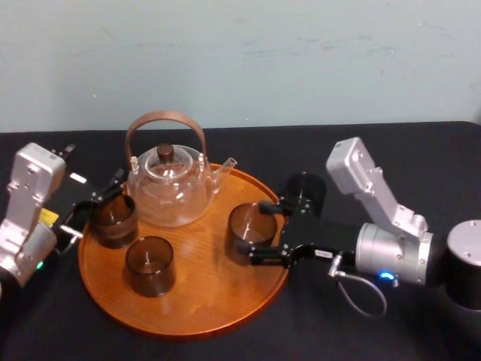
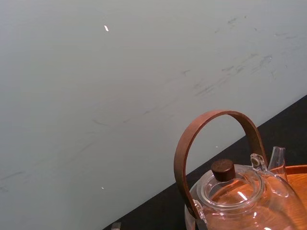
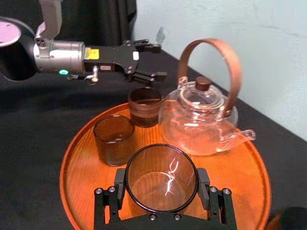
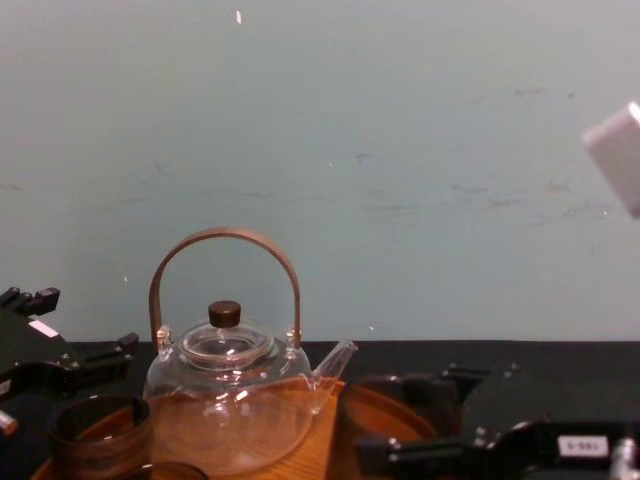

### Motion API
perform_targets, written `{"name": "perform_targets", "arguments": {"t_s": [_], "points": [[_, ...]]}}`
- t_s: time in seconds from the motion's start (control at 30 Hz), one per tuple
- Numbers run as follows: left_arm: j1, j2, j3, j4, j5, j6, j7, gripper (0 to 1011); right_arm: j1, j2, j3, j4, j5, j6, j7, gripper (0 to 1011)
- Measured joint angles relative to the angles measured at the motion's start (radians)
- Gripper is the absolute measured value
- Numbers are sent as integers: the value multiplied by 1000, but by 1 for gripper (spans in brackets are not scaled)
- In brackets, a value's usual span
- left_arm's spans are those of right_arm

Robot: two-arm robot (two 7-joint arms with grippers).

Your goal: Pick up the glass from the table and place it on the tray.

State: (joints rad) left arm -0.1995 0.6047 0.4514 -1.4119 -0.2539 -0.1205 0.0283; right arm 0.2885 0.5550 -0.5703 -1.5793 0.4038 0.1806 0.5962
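The glass [image 1: 250, 226] is pinched between the fingers of the right gripper [image 1: 254, 233], centre-right in the head view, over the right part of the tray [image 1: 203, 301]. Contact with the wood cannot be told. The left gripper [image 3: 160, 61] is held spread at the tray's left edge, just beside another glass [image 1: 114, 218]. A third glass [image 1: 150, 265] and a teapot [image 1: 169, 188] are set on the tray.

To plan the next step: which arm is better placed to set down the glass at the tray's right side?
Right. The right end effector grips that glass over the tray; the left end effector stands open by the tray's left edge, beside another glass.
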Motion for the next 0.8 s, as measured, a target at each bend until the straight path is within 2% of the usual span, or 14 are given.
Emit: {"name": "perform_targets", "arguments": {"t_s": [0.4,0.8], "points": [[0,0,0,0,0,0,0,1001,11,-30,-51,59,-23,-17,15,903],[0,0,0,0,0,0,0,1001,15,-51,-71,101,-30,-23,24,903]]}}
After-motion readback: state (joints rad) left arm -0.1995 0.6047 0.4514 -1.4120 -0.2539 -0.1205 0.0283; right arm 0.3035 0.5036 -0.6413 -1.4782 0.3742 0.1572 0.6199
